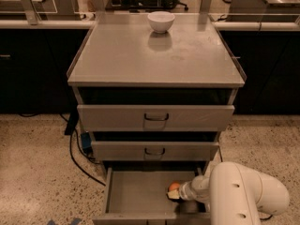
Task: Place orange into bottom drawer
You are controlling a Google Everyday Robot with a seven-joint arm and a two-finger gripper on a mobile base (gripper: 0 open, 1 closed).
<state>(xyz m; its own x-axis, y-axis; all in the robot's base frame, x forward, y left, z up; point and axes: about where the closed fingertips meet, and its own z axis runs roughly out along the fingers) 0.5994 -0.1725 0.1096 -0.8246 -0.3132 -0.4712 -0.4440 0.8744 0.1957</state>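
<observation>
The orange [174,186] is small and bright, seen at the right side of the open bottom drawer [136,193], low inside it. My gripper [176,192] reaches in from the right on the white arm [243,198] and is right at the orange, its tip partly covering the fruit. I cannot tell whether the orange rests on the drawer floor or is held. The drawer is pulled out, with a bare grey inside to the left of the orange.
Two shut drawers with dark handles [155,117] sit above. A white bowl [161,21] stands at the back of the cabinet top [154,55]. A black cable [77,158] runs on the speckled floor to the left. Dark counters stand behind.
</observation>
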